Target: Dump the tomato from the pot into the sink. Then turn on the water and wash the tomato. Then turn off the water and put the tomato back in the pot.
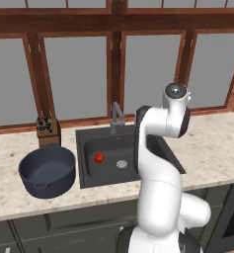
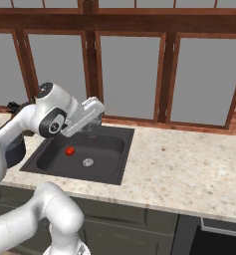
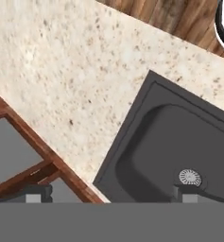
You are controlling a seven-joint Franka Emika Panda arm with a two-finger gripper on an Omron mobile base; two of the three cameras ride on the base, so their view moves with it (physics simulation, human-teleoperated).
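Your gripper [image 3: 113, 194] hangs over the sink's [image 1: 86, 180] right side, jaws wide, holding nothing. The tomato [image 1: 98, 157] lies apart in the basin, left of the drain [image 1: 121, 164]. The pot [image 1: 47, 171] stands empty.

The white arm [image 1: 160, 163] rises bent at the elbow above the sink [image 1: 108, 163]; its tool [image 3: 111, 193] stands wide open, holding nothing.
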